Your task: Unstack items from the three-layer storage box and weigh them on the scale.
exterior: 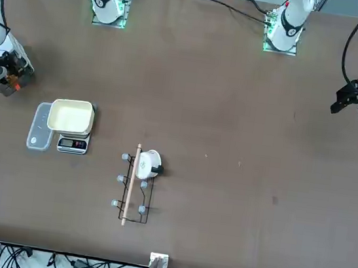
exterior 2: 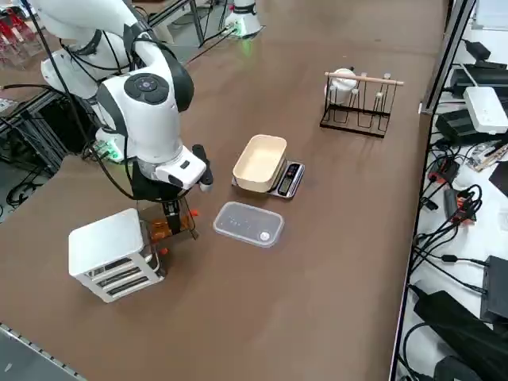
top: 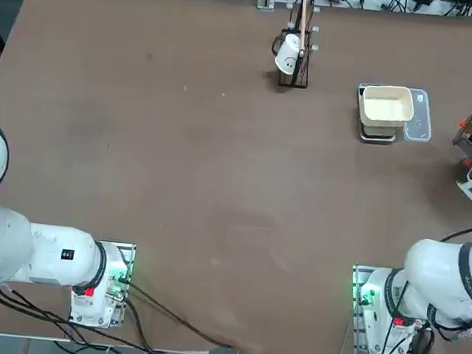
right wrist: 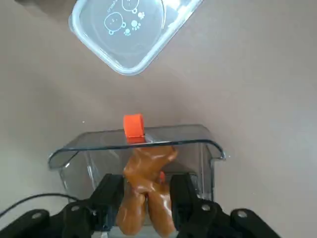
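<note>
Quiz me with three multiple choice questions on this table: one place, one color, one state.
1. Where is the cream bowl?
A) On the scale
B) In the wire rack
C) On the clear lid

2. What color is the lump in the drawer?
A) Green
B) Orange-brown
C) Blue

3. How is the right gripper?
A) Shut
B) Out of sight
C) Open, over the drawer

Key:
1 A: the bowl sits on the scale.
2 B: the lump shows orange-brown.
3 C: the right gripper's fingers stand apart around the lump.
</note>
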You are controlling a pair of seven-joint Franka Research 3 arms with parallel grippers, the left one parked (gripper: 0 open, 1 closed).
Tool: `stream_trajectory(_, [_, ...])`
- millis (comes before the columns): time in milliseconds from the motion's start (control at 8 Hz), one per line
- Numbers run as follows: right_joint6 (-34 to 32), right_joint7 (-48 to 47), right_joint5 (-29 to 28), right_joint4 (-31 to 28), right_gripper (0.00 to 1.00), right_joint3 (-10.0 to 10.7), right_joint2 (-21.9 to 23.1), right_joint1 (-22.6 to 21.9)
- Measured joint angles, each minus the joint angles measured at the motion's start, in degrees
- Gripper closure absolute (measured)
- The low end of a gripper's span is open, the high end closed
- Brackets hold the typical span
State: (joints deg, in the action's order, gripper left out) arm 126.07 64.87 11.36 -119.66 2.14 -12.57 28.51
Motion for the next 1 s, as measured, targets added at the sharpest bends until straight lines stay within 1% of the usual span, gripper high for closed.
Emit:
stream_trajectory(375, [3.84, -0.1, 0.0, -2.51, 0.37, 0.0, 0.02, 0.45])
stream_trajectory(625, [4.21, -0.11, 0.0, -3.14, 0.37, 0.01, 0.03, 0.86])
stream_trajectory(750, [4.22, -0.11, 0.0, -3.17, 0.4, 0.01, 0.04, 1.0])
stream_trajectory(875, [4.2, -0.11, 0.0, -3.17, 0.44, 0.01, 0.1, 1.11])
stream_trajectory(1000, [2.98, -0.12, -0.01, -2.86, 0.52, 0.0, 0.21, 1.13])
